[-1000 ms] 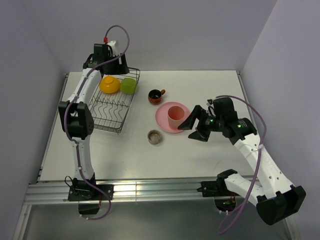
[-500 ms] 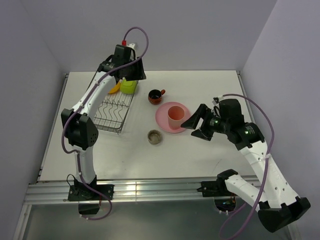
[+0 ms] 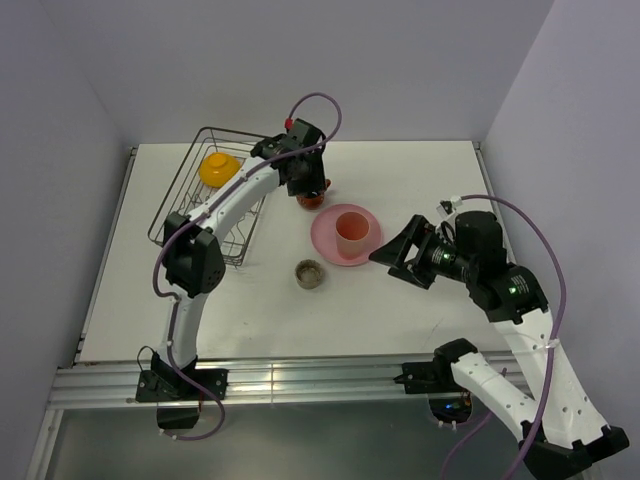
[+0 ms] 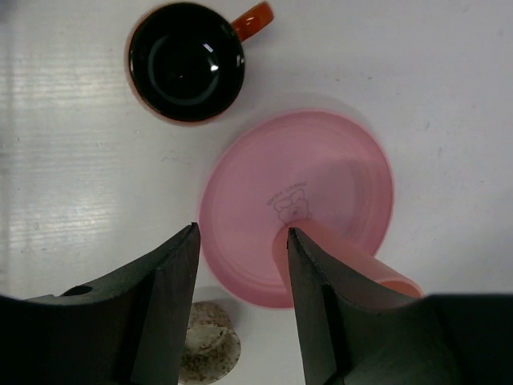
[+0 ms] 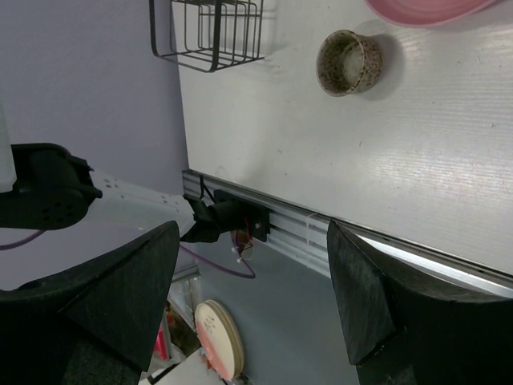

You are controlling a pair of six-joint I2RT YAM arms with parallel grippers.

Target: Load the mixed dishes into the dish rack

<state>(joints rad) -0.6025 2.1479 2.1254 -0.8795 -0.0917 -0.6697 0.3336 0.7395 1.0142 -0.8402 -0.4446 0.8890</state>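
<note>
A: Change logged. The left gripper point(image 3: 308, 183), over the far end of the dish rack point(image 3: 213, 238) a second ago, now hangs above the mug point(image 3: 314, 199). What does its wrist camera give?

B: Fingers parted, nothing between them. Below it, the mug point(image 4: 186, 60) stands upright on the table point(image 4: 449, 72). The pink tumbler point(image 4: 346, 261) stands on the pink plate point(image 4: 321, 172). The grey-brown dish point(image 4: 210, 349) is just beside the plate's rim.

A: Rack contents?

B: The orange-yellow bowl point(image 3: 218, 167) sits at the far end. The yellow-green bowl, beside it a second ago, is not visible now because the left arm crosses that spot. The rack's outline looks unchanged against the earlier view, with the near-left corner no longer hidden by the left arm.

A: Right gripper point(image 3: 392, 255)?

B: Spread wide and empty, just off the plate's right side, drawn back a little from a second ago. Its wrist camera shows the grey-brown dish point(image 5: 347, 62) and one corner of the rack.

A: Reading for the task?

B: Judgement: one bowl is racked for certain, the second probably. Four pieces are left on the table. The left arm appears to be lining up on the mug, and no grasp has begun yet.
</note>
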